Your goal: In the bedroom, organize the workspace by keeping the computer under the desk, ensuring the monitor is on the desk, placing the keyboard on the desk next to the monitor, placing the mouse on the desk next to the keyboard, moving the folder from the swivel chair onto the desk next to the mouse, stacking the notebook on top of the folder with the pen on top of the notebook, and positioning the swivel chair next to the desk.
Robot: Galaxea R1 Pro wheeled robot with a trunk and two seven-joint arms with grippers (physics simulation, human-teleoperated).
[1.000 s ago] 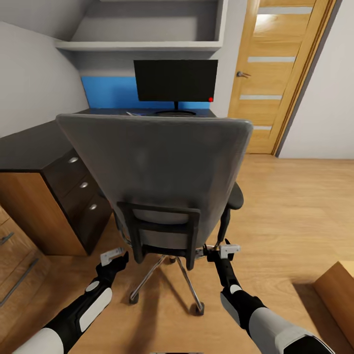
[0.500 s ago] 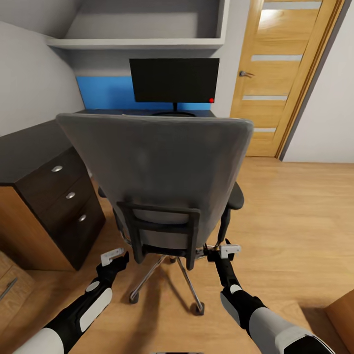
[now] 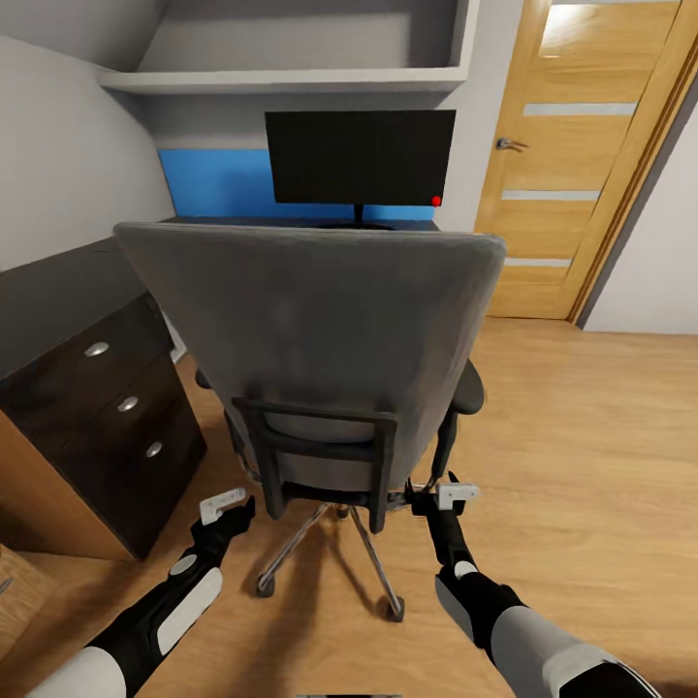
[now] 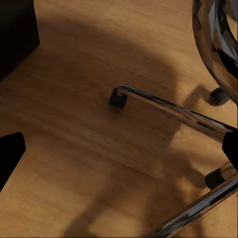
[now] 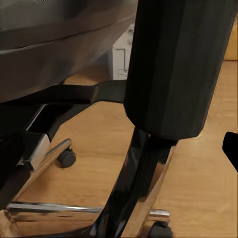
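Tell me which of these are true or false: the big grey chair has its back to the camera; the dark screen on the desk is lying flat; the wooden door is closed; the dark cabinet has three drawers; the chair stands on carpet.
1. The grey padded swivel chair has its backrest turned toward the head camera. True.
2. The black flat monitor lies flat on the dark desk. False: it stands upright on its stand.
3. The light wooden door with pale horizontal panels is closed. True.
4. The dark drawer unit shows three round silver knobs, one per drawer. True.
5. The chair stands on carpet. False: its chrome legs and castors rest on a wooden floor.
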